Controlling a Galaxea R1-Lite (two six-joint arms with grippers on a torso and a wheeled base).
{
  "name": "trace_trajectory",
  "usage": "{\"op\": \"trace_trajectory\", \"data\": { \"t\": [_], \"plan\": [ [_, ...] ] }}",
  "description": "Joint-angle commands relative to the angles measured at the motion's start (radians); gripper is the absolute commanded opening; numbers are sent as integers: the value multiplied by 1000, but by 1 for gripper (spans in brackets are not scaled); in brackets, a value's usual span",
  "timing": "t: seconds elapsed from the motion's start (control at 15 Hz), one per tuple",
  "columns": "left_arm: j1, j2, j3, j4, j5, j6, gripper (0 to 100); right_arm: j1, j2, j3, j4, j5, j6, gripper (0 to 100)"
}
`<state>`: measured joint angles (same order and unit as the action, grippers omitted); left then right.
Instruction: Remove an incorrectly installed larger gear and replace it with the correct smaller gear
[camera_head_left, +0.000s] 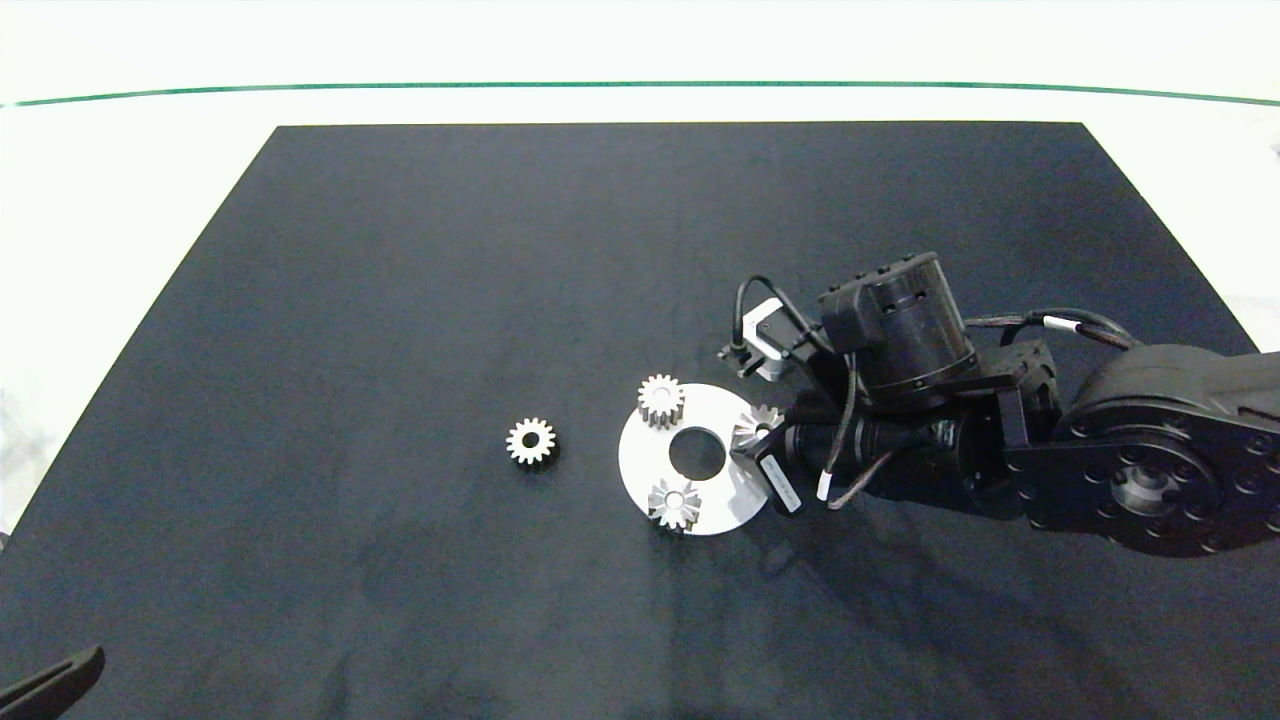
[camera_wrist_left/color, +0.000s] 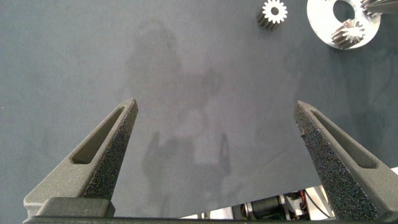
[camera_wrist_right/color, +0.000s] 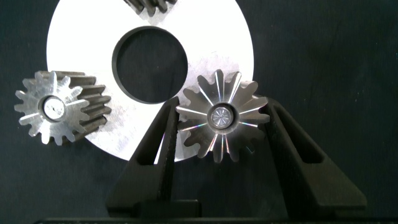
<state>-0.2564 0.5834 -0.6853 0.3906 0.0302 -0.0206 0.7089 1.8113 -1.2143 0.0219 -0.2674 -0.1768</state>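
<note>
The larger gear (camera_head_left: 756, 424) (camera_wrist_right/color: 222, 117), silver with long pointed teeth and a small centre hole, sits at the right edge of a round silver plate (camera_head_left: 640, 465) (camera_wrist_right/color: 211, 37). My right gripper (camera_head_left: 758, 442) (camera_wrist_right/color: 222, 106) is shut on it, one dark finger pressed against each side. The smaller gear (camera_head_left: 530, 441) (camera_wrist_left/color: 273, 11), pale with a wide bore, lies alone on the mat left of the plate. My left gripper (camera_head_left: 50, 685) (camera_wrist_left/color: 214, 106) stays open at the near left corner, holding nothing.
Two other gears stand on the plate, one at its far side (camera_head_left: 661, 400) and one at its near side (camera_head_left: 675, 503) (camera_wrist_right/color: 59, 107). The plate has a wide centre hole (camera_head_left: 697, 452). A black mat (camera_head_left: 400, 300) covers the white table.
</note>
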Motion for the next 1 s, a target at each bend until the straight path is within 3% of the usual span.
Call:
{"op": "trace_trajectory", "data": {
  "t": [0.07, 0.2, 1.0],
  "plan": [
    [0, 3, 0, 1, 0, -1, 100, -2, -1, -1, -4, 1, 22, 22],
    [0, 3, 1, -10, 2, -1, 100, -5, -1, -13, 0, 4, 42, 22],
    [0, 1, 3, -12, 2, -1, 100, -3, -17, -39, 21, 5, 34, 22]
  ]
}}
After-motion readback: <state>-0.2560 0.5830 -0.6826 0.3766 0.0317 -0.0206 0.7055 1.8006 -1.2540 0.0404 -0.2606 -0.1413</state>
